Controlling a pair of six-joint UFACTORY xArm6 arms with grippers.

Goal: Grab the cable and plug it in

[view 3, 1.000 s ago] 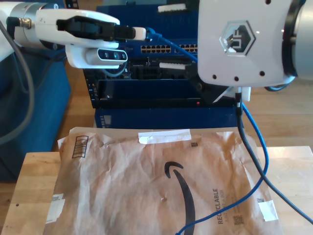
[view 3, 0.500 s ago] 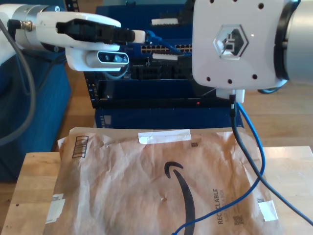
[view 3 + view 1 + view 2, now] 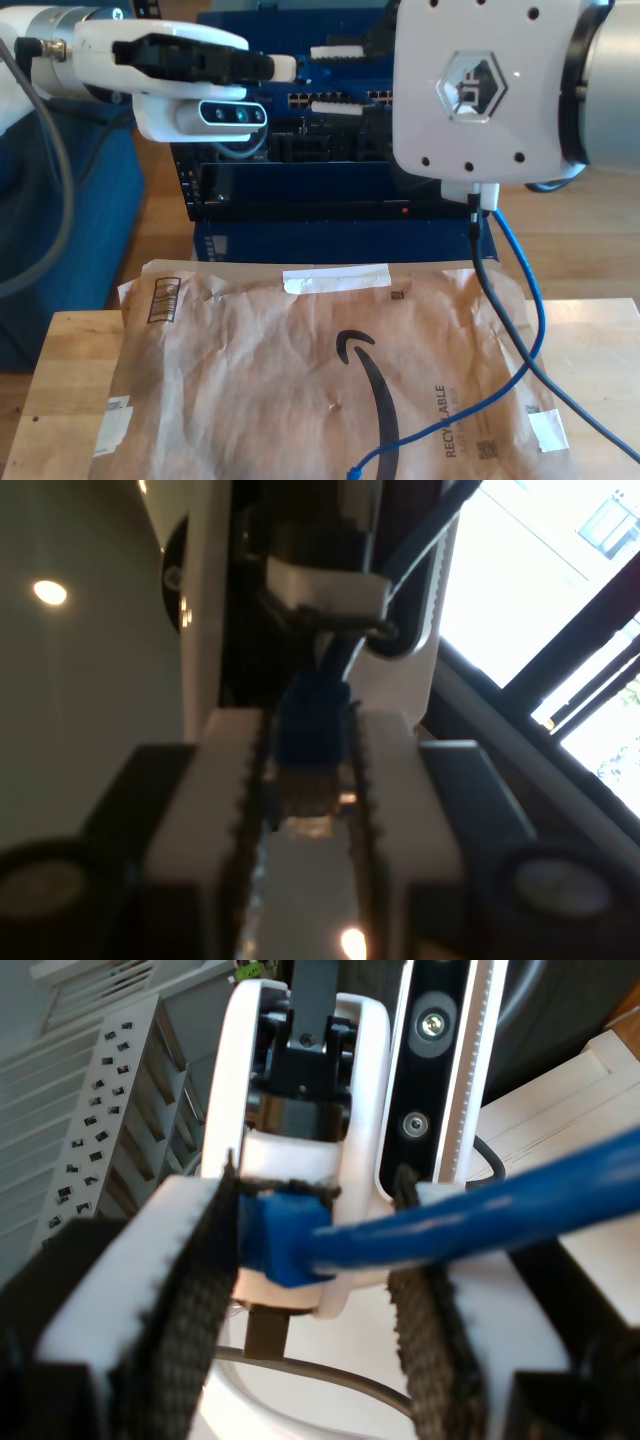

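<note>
1. Look along my first gripper (image 3: 305, 770) and you'll see its white ribbed fingers (image 3: 225, 780) pressed together on one end of the cable (image 3: 308, 725). The blue boot sits squarely between them, and the clear plug tip is just behind it in the pinch.
2. In the exterior view, this gripper reaches in level from the exterior view's left. Its tip is in front of the blue equipment rack (image 3: 300, 185), near the row of ports.
3. My second gripper (image 3: 315, 1260) faces the first at close range. Its jaws are spread, and the cable passes across the gap between the dark pads (image 3: 205, 1290).
4. You can see the blue boot just beyond the tip of one pad. There is clear space between the cable and the other pad, so nothing is clamped there.
5. The rest of the cable drops from under the big white arm housing (image 3: 480, 90) on the exterior view's right, beside a dark grey cable (image 3: 490, 290).
6. It then curves across the brown paper mailer (image 3: 250, 380) on the wooden table (image 3: 70, 370).
7. Its other end lies on the mailer near the exterior view's lower edge.
</note>
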